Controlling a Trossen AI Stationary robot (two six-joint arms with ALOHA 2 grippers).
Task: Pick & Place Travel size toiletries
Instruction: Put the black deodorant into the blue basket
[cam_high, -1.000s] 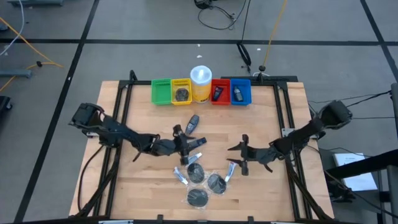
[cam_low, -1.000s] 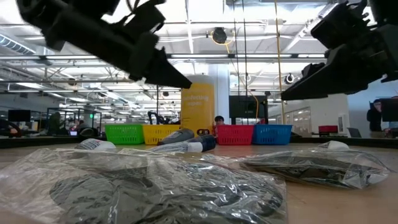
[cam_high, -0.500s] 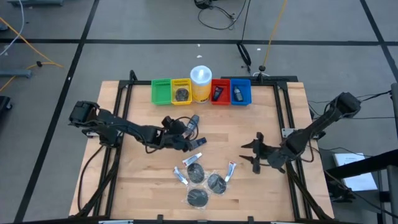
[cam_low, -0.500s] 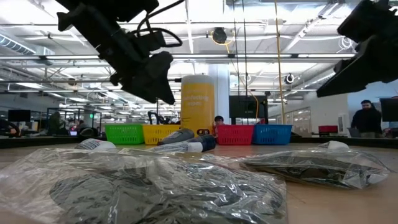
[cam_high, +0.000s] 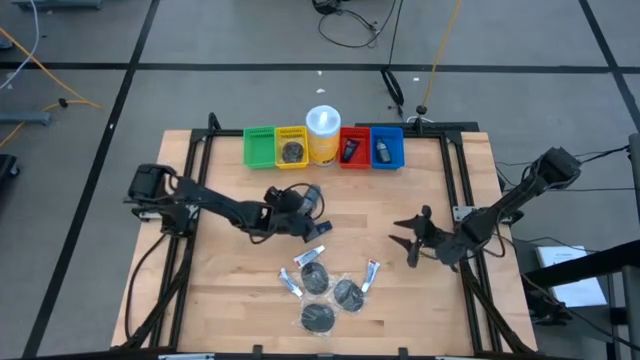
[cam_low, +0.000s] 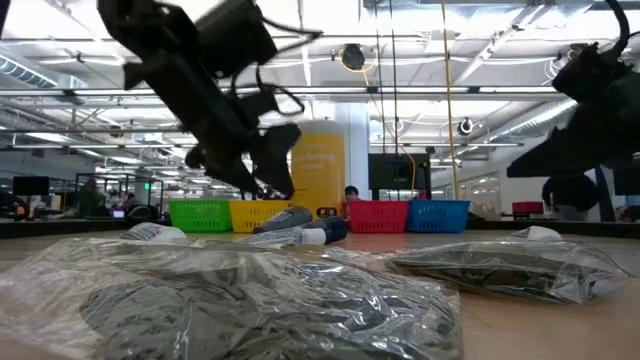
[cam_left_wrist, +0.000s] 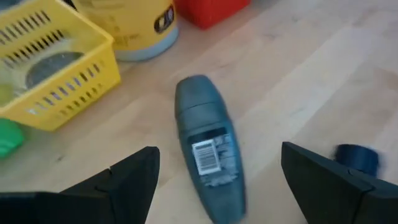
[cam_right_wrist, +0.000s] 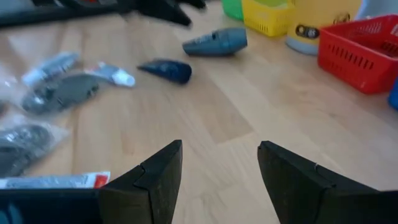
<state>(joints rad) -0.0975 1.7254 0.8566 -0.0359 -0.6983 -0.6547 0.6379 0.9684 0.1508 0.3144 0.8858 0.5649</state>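
Note:
A dark grey oblong bottle (cam_high: 311, 196) (cam_left_wrist: 208, 149) lies on its side on the table, beyond the middle. My left gripper (cam_high: 303, 213) (cam_left_wrist: 219, 152) is open just above it, one finger on either side, not touching. A small dark blue item (cam_left_wrist: 357, 158) (cam_right_wrist: 166, 70) lies beside the bottle. Nearer the front lie bagged dark discs (cam_high: 315, 277) (cam_high: 347, 293) (cam_high: 317, 317) and white tubes (cam_high: 309, 256) (cam_high: 291, 284) (cam_high: 371, 274). My right gripper (cam_high: 410, 237) (cam_right_wrist: 221, 152) is open and holds nothing, to the right of the pile.
Along the far edge stand a green bin (cam_high: 260, 147), a yellow bin (cam_high: 292, 147) holding a dark disc, a white container with a yellow base (cam_high: 323, 133), a red bin (cam_high: 353, 147) and a blue bin (cam_high: 386, 148), each with a dark item. Bare wood lies between the arms.
My left gripper has moved from beside the tubes toward the far edge and now stands over the grey bottle. My right gripper has drawn back from the tube by the discs toward the table's right edge. The toiletries have stayed where they were.

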